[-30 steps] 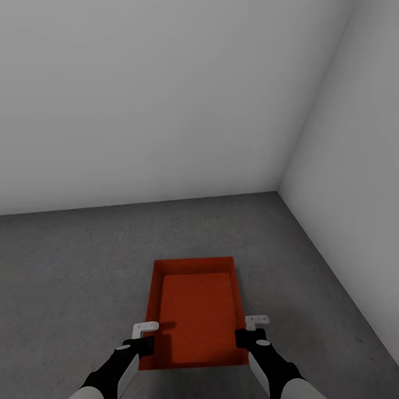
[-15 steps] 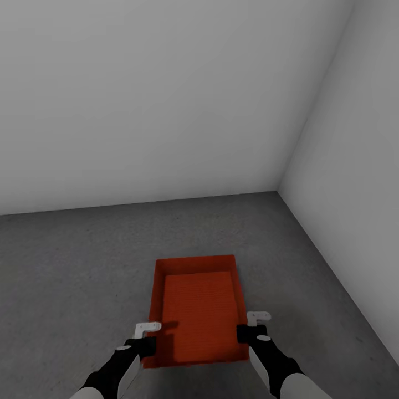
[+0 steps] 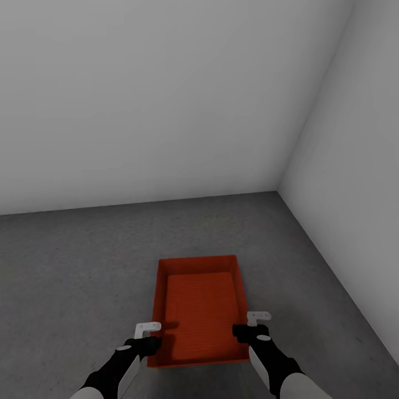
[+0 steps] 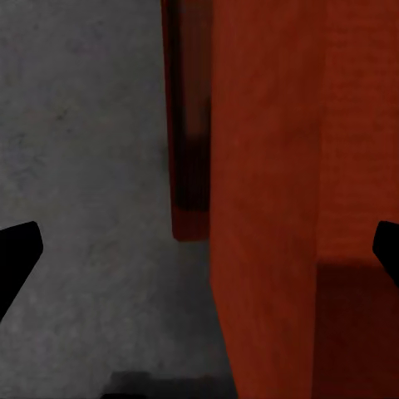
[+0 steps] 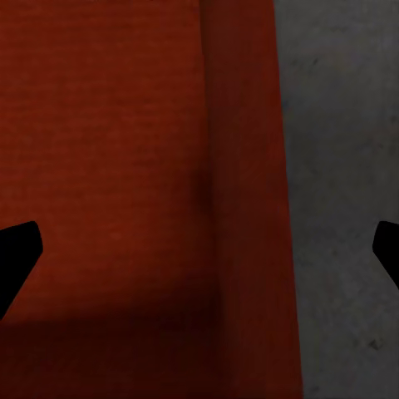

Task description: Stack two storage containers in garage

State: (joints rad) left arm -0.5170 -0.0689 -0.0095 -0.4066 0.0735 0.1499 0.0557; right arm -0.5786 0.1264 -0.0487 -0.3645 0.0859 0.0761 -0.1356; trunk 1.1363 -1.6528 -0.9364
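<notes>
My left gripper (image 3: 148, 337) and right gripper (image 3: 250, 327) straddle the container (image 3: 199, 307) walls, jaws wide; I should draw the open grippers away.

Two black forearms turning white toward the elbow, left gripper (image 3: 148, 328) and right gripper (image 3: 257, 316) with seemingly white L-shaped brackets, dark fingertips (image 4: 17, 259)

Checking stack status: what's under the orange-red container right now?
Grey concrete floor surrounds the container. The left wrist view shows a second orange-red wall beside and below its rim, possibly another bin. Anything directly beneath its bottom is covered.
</notes>
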